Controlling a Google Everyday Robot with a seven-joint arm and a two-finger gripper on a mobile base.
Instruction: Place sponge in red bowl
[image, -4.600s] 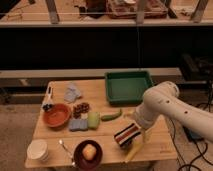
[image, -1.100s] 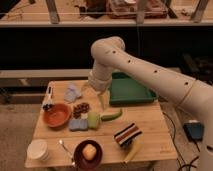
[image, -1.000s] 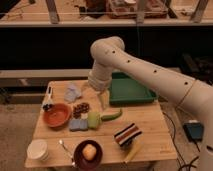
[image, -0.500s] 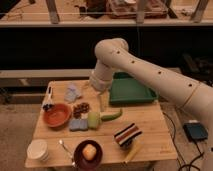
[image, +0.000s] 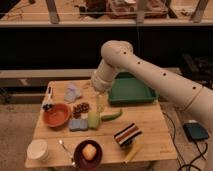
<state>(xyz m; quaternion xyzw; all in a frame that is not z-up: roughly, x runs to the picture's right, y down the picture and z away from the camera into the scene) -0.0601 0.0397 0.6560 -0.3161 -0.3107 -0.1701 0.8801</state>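
The red bowl (image: 56, 115) stands at the left of the wooden table (image: 150, 125) and looks empty. A blue-grey sponge (image: 77, 124) lies flat just right of the bowl, touching a yellow-green block (image: 93, 120). My gripper (image: 100, 103) hangs from the white arm (image: 150, 75) over the middle of the table. It is just behind the yellow-green block and up and to the right of the sponge. It holds nothing that I can see.
A green tray (image: 131, 90) sits at the back right. A light blue cloth (image: 73, 92), dark snacks (image: 81, 107), a green vegetable (image: 113, 115), a striped block (image: 128, 134), a banana (image: 131, 152), a dark bowl with a fruit (image: 88, 152), a spoon (image: 65, 148) and a white cup (image: 37, 149) lie around.
The arm swung from the striped block at the front right to the middle of the table. Over the last second the gripper stayed nearly in place. The objects have not moved.
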